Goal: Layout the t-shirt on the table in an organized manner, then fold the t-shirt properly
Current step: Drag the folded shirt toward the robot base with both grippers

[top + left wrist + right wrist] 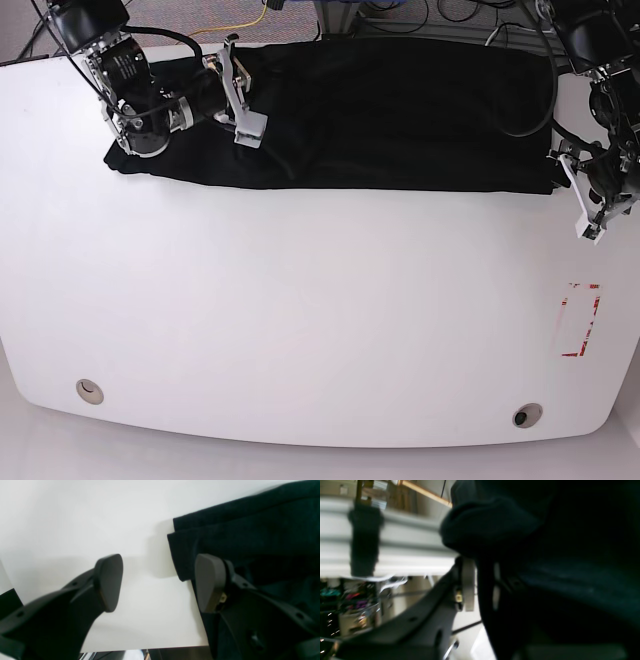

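The black t-shirt (400, 110) lies in a long band across the far side of the white table (300, 300). My right gripper (245, 108) is over the shirt's left part. In the blurred right wrist view its pads are closed on a strip of black fabric (545, 555), so my right gripper (482, 580) is shut on the shirt. My left gripper (588, 205) is at the shirt's right end. In the left wrist view my left gripper (160, 582) is open and empty, one finger over the shirt's folded edge (250, 530) and the other over bare table (75, 517).
A red tape rectangle (578, 320) marks the table's right side. Two round grommets (89, 391) (527, 414) sit near the front edge. Cables run behind the table's far edge. The table edge shows close under my left gripper in the left wrist view.
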